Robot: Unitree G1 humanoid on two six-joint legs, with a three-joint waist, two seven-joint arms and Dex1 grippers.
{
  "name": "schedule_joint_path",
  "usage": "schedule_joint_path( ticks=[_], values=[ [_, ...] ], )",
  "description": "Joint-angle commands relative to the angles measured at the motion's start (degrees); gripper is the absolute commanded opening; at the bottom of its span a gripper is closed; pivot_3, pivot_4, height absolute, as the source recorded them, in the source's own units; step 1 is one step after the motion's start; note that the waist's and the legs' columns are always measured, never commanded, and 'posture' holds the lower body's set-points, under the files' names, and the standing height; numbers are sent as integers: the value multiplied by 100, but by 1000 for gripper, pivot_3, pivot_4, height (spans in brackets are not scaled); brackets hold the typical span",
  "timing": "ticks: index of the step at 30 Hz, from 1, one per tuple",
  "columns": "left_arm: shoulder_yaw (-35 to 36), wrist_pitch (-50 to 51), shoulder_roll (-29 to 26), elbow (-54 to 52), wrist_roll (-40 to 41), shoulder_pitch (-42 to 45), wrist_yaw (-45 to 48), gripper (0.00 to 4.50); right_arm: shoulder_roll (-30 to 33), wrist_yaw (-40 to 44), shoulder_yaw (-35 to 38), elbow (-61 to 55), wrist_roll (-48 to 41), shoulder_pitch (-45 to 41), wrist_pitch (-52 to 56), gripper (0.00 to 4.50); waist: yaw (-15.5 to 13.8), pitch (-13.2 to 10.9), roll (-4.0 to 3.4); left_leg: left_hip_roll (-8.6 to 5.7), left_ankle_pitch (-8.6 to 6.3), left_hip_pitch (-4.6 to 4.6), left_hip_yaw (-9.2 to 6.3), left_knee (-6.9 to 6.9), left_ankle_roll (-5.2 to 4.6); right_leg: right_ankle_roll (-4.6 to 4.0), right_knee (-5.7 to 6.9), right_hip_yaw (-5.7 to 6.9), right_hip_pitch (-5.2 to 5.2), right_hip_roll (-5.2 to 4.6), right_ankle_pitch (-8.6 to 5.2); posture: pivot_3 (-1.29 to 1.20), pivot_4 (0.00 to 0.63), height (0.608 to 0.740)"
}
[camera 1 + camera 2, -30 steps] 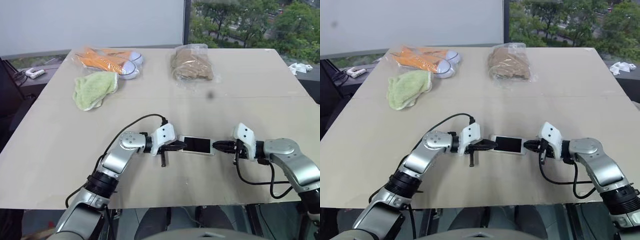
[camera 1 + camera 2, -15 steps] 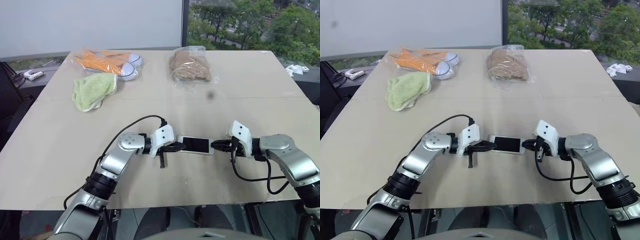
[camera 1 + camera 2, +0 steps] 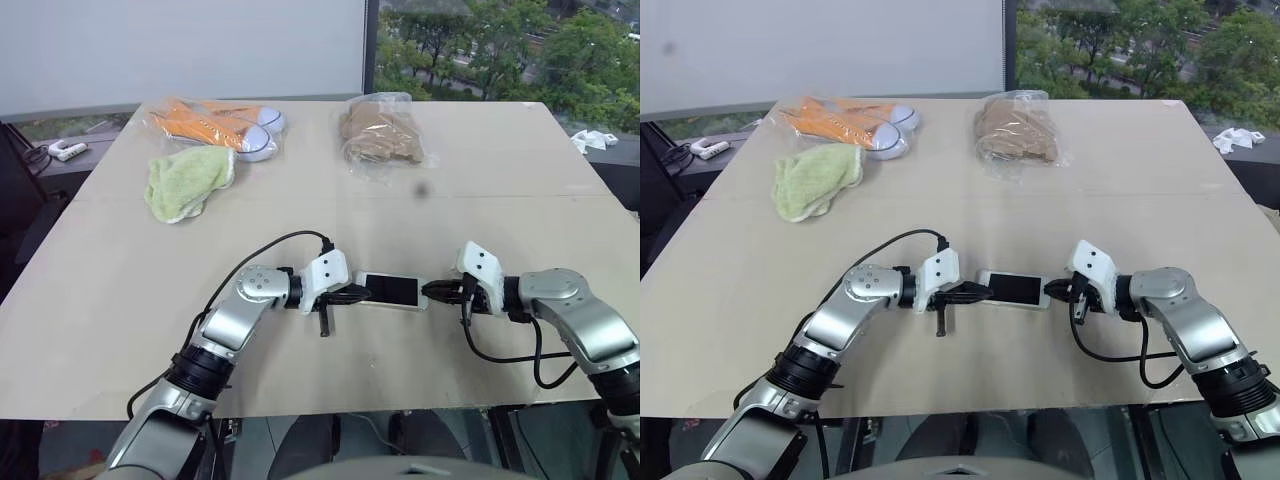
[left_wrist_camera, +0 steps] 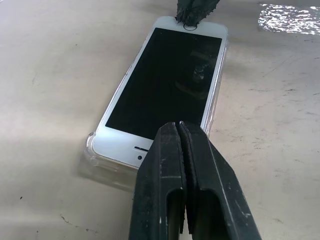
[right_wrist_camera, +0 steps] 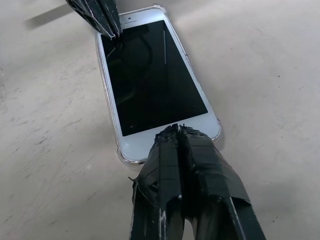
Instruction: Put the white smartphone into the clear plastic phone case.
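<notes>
The white smartphone (image 3: 392, 290) lies flat and screen up on the table, between my two grippers. It sits inside the clear plastic phone case (image 4: 90, 149), whose glossy rim shows around the phone's corners (image 5: 125, 158). My left gripper (image 3: 364, 293) is shut, its tip resting on the phone's left end (image 4: 179, 128). My right gripper (image 3: 430, 292) is also shut, with its tip on the phone's right end (image 5: 177, 131). Neither gripper clasps the phone.
At the back of the table lie a bag with orange shoes (image 3: 215, 122), a green cloth (image 3: 188, 180) and a clear bag of brown stuff (image 3: 382, 132). The table's front edge (image 3: 330, 410) runs close below the arms.
The view shifted slightly a second ago. Both grippers and the phone stay where they were.
</notes>
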State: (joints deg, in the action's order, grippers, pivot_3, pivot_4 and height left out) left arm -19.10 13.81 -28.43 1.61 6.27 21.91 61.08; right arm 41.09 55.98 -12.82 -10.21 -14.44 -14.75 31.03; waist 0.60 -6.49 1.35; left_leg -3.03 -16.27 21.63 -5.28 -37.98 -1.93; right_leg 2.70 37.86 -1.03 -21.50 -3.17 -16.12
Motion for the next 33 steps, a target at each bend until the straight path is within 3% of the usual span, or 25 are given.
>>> schedule_joint_path(
  ticks=[1,22,33],
  values=[
    [-43,47,-68,-147,-44,-64,15,69,10,99,-763,501,334,354,584,0,0,0,0,0,0,0,0,1,0,0,-1,0,0,0,0,0,150,740],
    [113,227,-210,-478,65,115,5,69,-69,264,-956,627,447,1,863,0,0,-5,-8,2,0,-2,0,50,0,-2,-32,1,-7,-2,0,0,150,740],
    [20,201,-178,-435,34,75,22,69,135,239,-756,22,284,137,933,0,-29,-19,-30,2,0,6,-1,57,0,-2,-45,2,-13,-2,0,0,150,740]
  ],
)
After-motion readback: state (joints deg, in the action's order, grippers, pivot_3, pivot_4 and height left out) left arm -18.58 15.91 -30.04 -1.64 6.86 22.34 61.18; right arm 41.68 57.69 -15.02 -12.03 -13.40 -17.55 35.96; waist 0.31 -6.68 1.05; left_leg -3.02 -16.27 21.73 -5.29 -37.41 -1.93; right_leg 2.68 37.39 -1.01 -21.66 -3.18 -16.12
